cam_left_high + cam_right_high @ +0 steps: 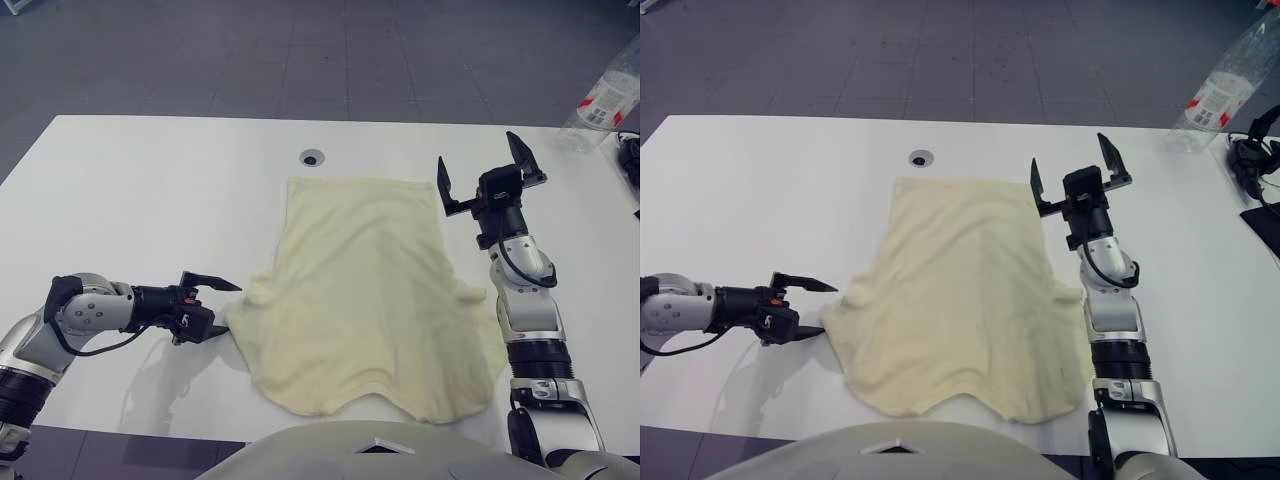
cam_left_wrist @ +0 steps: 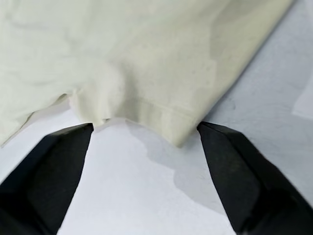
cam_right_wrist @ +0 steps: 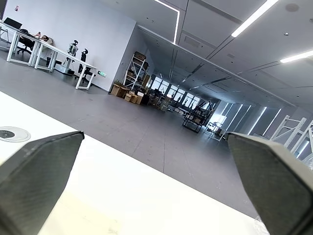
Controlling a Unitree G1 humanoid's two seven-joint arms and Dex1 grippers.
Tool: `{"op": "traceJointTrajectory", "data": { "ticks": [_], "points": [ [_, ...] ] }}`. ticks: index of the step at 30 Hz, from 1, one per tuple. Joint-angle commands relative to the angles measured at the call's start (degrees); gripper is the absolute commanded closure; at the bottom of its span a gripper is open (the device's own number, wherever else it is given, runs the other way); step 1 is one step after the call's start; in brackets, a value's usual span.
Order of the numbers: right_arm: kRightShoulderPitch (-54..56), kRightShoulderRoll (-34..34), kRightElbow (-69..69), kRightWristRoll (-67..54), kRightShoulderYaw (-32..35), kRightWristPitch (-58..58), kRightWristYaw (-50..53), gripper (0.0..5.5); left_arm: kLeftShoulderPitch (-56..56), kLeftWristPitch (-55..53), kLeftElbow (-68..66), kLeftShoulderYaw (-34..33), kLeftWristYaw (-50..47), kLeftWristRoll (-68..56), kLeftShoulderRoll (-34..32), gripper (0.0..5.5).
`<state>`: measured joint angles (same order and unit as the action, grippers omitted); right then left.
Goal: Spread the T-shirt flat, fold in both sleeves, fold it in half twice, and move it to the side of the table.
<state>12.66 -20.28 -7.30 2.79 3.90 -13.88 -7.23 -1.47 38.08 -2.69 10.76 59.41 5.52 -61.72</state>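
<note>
Handling limp, light cloth: T-shirt lies on the desk, sleeve hem just ahead of your gaping left pincer. Pinch there. Right pincer also agape, raised beside the shirt's far corner.

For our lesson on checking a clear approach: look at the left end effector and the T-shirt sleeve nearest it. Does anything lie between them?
Nothing visible does. The open left end effector sits right at the sleeve of the T-shirt, and only a strip of bare white table lies between them.
</note>
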Motion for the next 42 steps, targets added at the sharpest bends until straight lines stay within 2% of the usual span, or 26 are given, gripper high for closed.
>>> {"op": "traceJointTrajectory", "data": {
  "ticks": [1, 19, 34, 42],
  "points": [
    [-0.22, 0.50, 0.94, -0.23, -0.43, 0.29, -1.17, 0.10, -0.68, -0.11, -1.27, 0.46, -0.27, 1.74, -0.26, 2.50],
    [-1.18, 1.12, 3.26, 0.41, -2.12, -0.68, -2.89, 0.10, -1.14, 0.20, -0.95, 0.89, 0.10, 1.30, -0.69, 5.49],
    [-1.19, 1.02, 3.07, 1.10, -2.24, -0.76, -2.88, 0.10, -0.76, 0.76, -0.09, -0.07, -0.61, -0.07, -0.03, 5.49],
    [-0.82, 1.33, 2.57, 1.59, -2.56, -0.80, -2.78, 0.10, -2.80, -5.81, 11.87, -2.72, 0.14, -7.22, -1.36, 5.49]
  ]
}}
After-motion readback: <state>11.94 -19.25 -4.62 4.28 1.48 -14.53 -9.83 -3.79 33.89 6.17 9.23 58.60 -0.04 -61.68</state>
